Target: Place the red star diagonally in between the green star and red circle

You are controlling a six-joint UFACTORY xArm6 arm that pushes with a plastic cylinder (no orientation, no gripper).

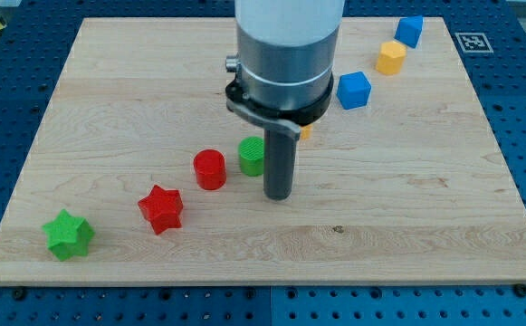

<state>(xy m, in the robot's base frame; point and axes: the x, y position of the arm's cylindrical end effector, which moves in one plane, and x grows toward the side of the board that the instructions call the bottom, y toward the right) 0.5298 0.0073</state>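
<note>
Green star [68,234] lies nearest, at the counter's [407,217] lower left; red star [161,209] sits diagonally between it and red circle [210,169]. My tip [277,196] rests just right of a green block [253,156]. I see my gripper.

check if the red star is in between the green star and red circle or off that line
In between: the red star sits on the diagonal from the green star to the red circle.

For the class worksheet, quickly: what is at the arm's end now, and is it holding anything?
A gripper: my tip is its closed fingers, holding nothing.
It sits just right of the green block, right of the red circle.
</note>
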